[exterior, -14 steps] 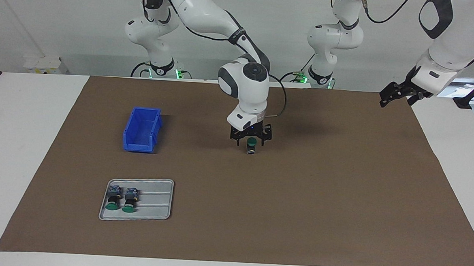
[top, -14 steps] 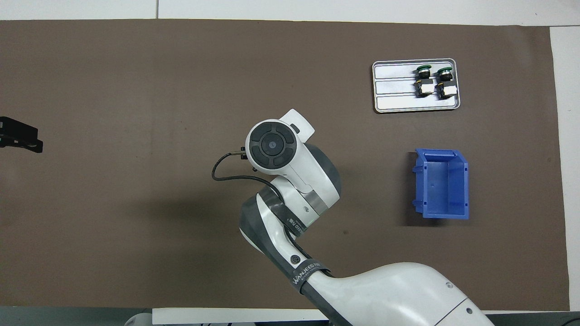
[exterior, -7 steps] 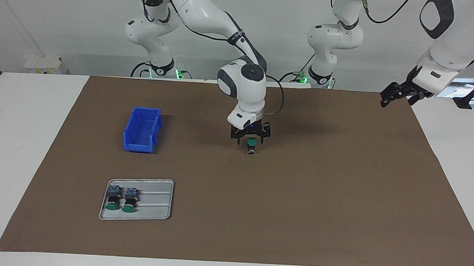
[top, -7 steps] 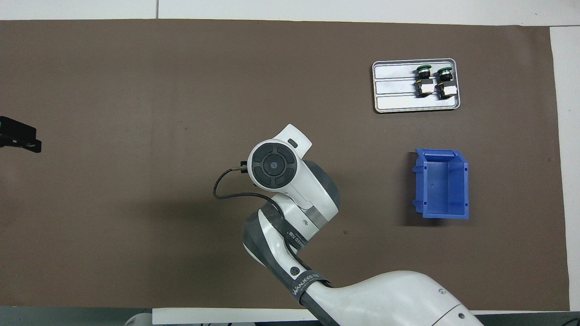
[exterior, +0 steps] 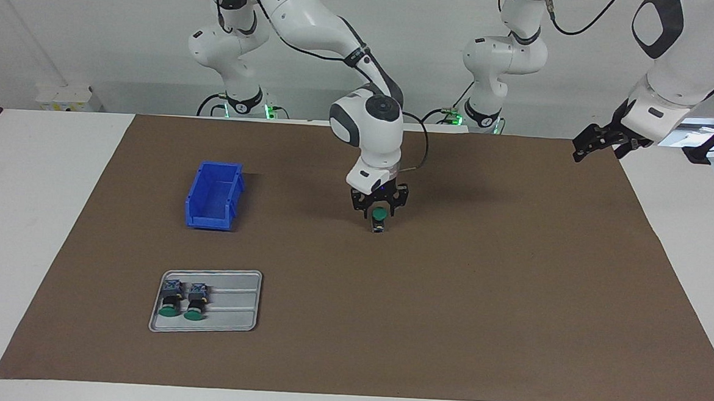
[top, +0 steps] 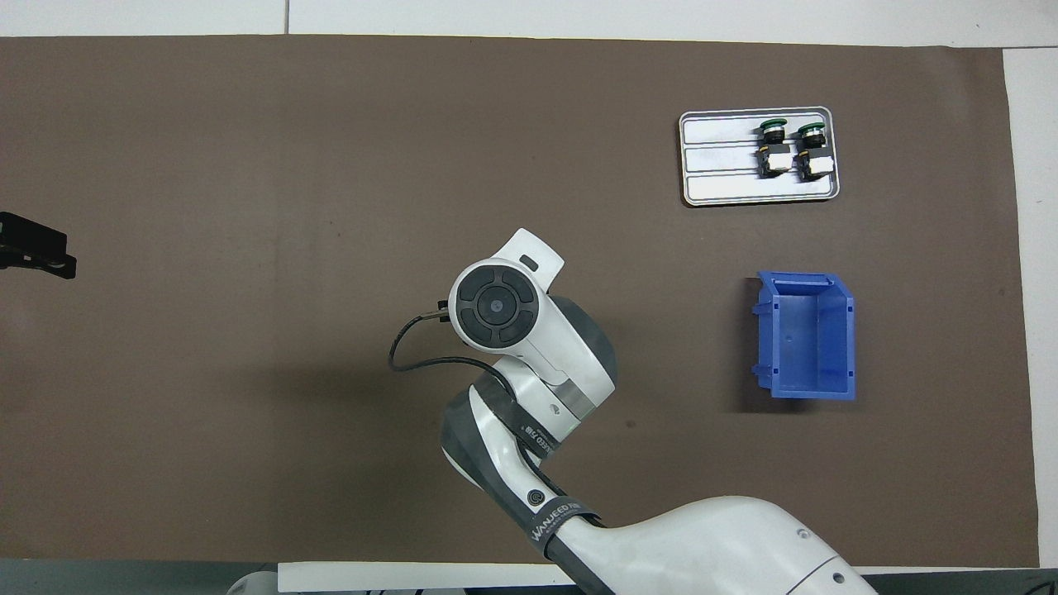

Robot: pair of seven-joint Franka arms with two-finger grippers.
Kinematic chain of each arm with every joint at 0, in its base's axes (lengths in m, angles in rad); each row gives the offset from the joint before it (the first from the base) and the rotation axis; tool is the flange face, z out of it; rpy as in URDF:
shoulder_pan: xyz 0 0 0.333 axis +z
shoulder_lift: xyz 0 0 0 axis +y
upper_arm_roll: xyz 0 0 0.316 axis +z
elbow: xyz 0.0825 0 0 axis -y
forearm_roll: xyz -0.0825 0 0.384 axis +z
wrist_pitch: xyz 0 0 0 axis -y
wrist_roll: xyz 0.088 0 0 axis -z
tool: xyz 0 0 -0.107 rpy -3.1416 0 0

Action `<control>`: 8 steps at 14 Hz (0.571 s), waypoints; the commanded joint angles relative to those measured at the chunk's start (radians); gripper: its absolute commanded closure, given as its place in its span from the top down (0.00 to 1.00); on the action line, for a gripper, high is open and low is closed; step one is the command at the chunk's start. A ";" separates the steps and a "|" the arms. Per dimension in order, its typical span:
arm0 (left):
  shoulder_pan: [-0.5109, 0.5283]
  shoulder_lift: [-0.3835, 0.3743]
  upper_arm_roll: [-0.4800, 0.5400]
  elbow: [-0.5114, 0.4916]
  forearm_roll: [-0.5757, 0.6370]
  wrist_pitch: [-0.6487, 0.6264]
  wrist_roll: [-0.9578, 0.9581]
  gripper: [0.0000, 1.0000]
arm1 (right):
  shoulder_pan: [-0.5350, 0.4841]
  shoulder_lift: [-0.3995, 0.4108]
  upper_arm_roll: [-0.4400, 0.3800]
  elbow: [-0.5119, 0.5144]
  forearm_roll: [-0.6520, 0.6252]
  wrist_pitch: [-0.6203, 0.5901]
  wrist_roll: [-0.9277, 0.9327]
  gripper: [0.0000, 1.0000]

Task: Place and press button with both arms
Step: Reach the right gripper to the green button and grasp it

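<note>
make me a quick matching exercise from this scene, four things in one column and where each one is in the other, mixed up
Things:
1. upright button
2. two spare buttons
3. blue bin
4. left gripper

Places:
A. lying side by side on the metal tray
B. standing on the brown mat mid-table, directly under the right gripper
C. in the air over the mat's edge at the left arm's end
D. on the mat, nearer to the robots than the tray

Pairs: 1-B, 2-A, 3-D, 4-C
</note>
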 commanded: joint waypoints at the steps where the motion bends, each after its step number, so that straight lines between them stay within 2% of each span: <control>1: 0.004 -0.016 -0.002 -0.004 0.015 -0.008 -0.007 1.00 | -0.011 -0.018 0.006 0.020 -0.009 -0.050 -0.018 0.00; 3: 0.004 -0.016 -0.002 -0.004 0.015 -0.008 -0.007 1.00 | -0.021 -0.017 0.005 0.123 -0.012 -0.197 -0.018 0.00; 4: 0.004 -0.016 -0.002 -0.004 0.015 -0.008 -0.007 1.00 | -0.032 -0.027 0.000 0.131 -0.012 -0.222 -0.021 0.00; 5: 0.002 -0.016 -0.002 -0.004 0.015 -0.008 -0.007 1.00 | -0.067 -0.076 -0.001 0.119 -0.012 -0.245 -0.032 0.00; 8: 0.004 -0.016 -0.002 -0.004 0.015 -0.008 -0.007 1.00 | -0.222 -0.271 -0.001 -0.040 -0.012 -0.265 -0.144 0.00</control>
